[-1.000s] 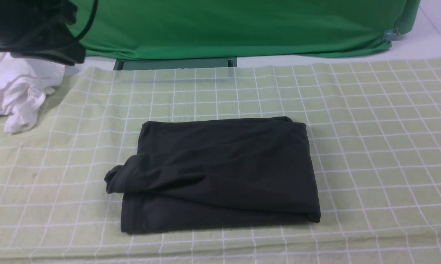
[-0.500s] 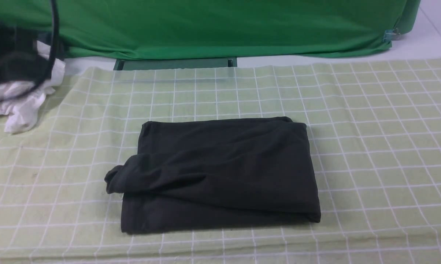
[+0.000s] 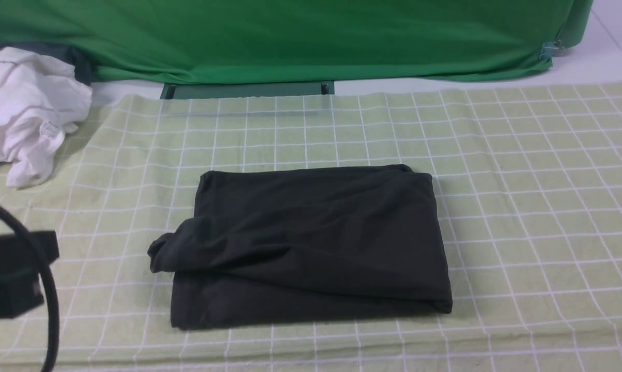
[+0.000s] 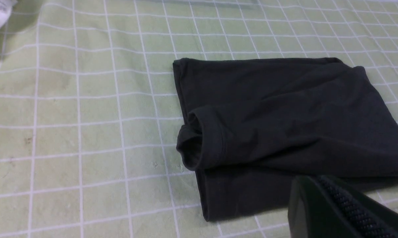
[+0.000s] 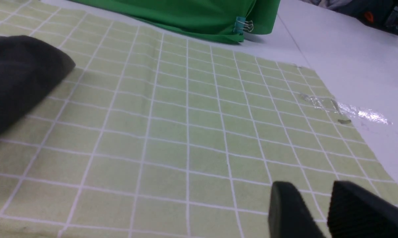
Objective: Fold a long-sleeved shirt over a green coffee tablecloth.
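Both grippers empty above the cloth.
Left gripper (image 4: 347,211) jaws pressed together; right gripper (image 5: 321,208) jaws slightly parted; long-sleeved shirt (image 3: 311,243) folded on green coffee tablecloth (image 3: 523,181).

white garment (image 3: 24,108): crumpled in a heap at the far left, partly lying on the checked cloth's edge; a small label shows on its fold.
dark garment (image 3: 68,54): only a sliver shows behind the white heap, against the backdrop.
green backdrop fabric (image 3: 311,36): plain vivid green, draped across the far side.
binder clip (image 5: 243,24): pinned at the backdrop's right-hand corner.
white table surface (image 5: 344,62): bare beyond the cloth on the right.
clear tape (image 5: 347,110): shiny strip at the cloth's right edge.
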